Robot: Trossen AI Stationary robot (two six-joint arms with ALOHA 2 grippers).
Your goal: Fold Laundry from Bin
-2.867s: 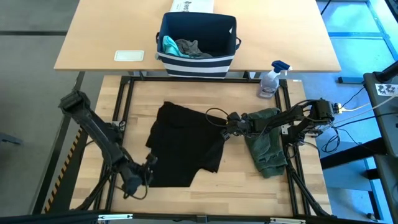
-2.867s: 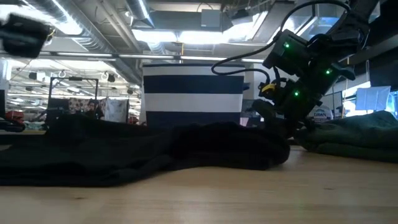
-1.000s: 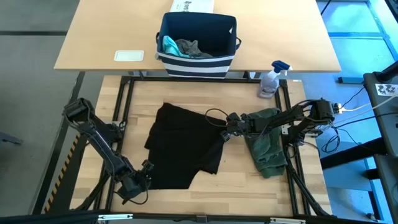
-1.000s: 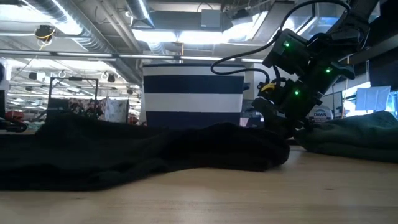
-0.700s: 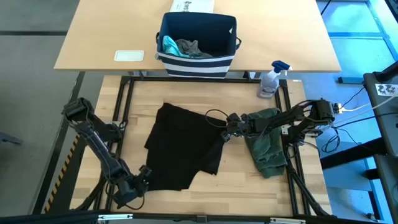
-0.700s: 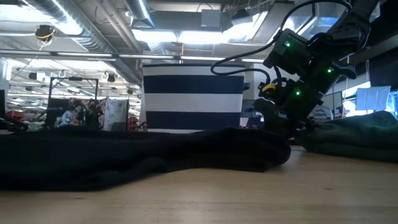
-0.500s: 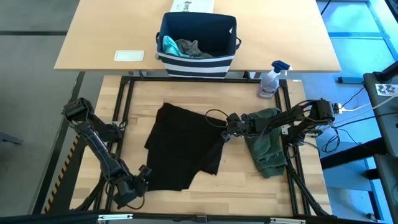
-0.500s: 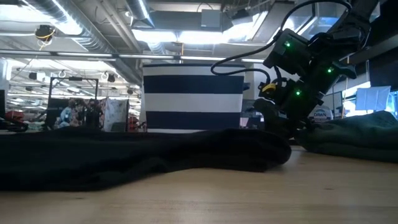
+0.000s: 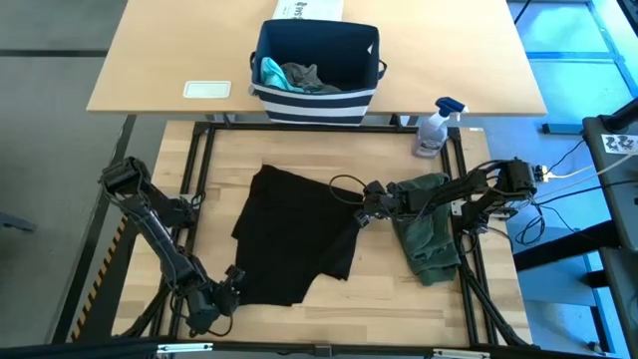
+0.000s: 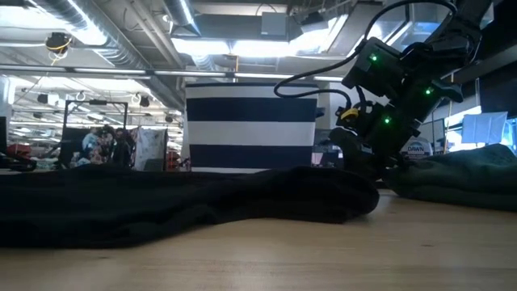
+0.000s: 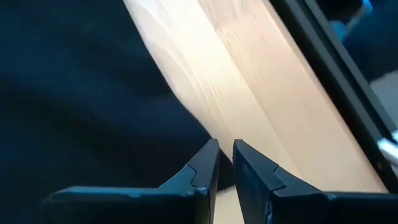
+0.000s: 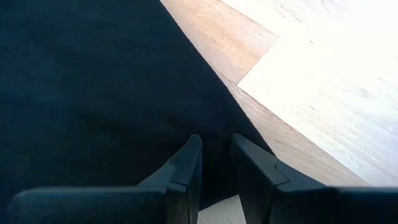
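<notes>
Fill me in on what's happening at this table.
A black T-shirt lies spread on the table. The left gripper is at its near left corner; the right gripper pinches its right edge. An olive-green piece sits to the right, and more laundry waits in the bin.

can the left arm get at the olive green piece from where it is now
Probably not easily. The left gripper sits at the near left corner of the black T-shirt, while the olive-green piece lies far right, beyond the shirt, with the right gripper between them.
</notes>
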